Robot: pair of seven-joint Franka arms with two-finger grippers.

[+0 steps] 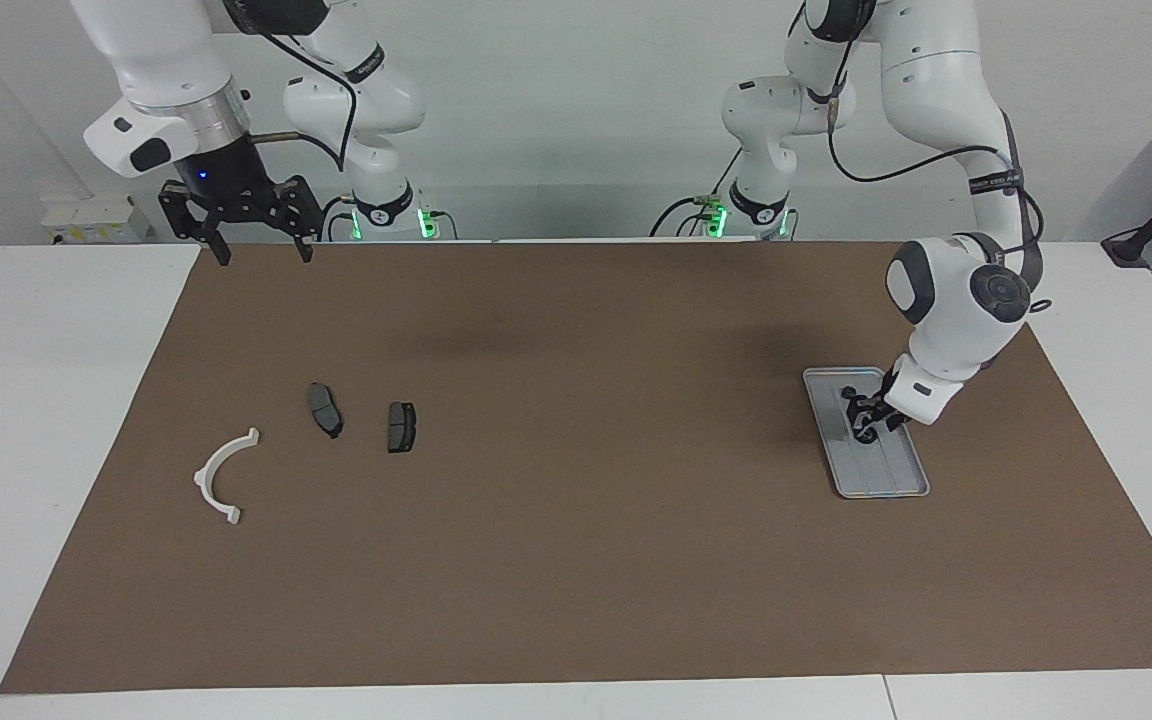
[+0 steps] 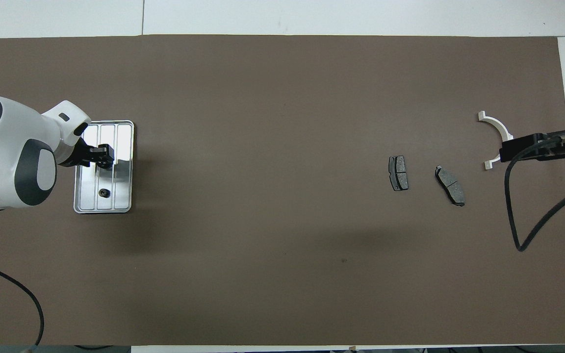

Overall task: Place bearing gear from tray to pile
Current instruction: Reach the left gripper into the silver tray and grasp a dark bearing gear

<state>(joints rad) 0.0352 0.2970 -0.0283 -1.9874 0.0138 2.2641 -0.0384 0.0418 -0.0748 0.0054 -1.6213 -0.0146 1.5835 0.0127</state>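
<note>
The silver tray (image 1: 891, 470) (image 2: 123, 142) lies toward the left arm's end of the table. My left gripper (image 1: 864, 428) (image 2: 104, 159) is down in it, part open around one small dark bearing gear (image 1: 865, 436), which its fingers mostly hide. A second bearing gear (image 1: 848, 393) (image 2: 103, 193) lies loose in the tray, nearer the robots. The pile lies toward the right arm's end: a white half-ring (image 1: 221, 475) (image 2: 496, 127) and two dark pads (image 1: 325, 409) (image 1: 401, 426). My right gripper (image 1: 266, 255) waits open, high over the mat's end by the white half-ring.
A brown mat (image 1: 576, 560) covers most of the white table. A black cable (image 2: 518, 215) hangs from the right arm, and another cable (image 2: 27, 299) loops near the left arm's base.
</note>
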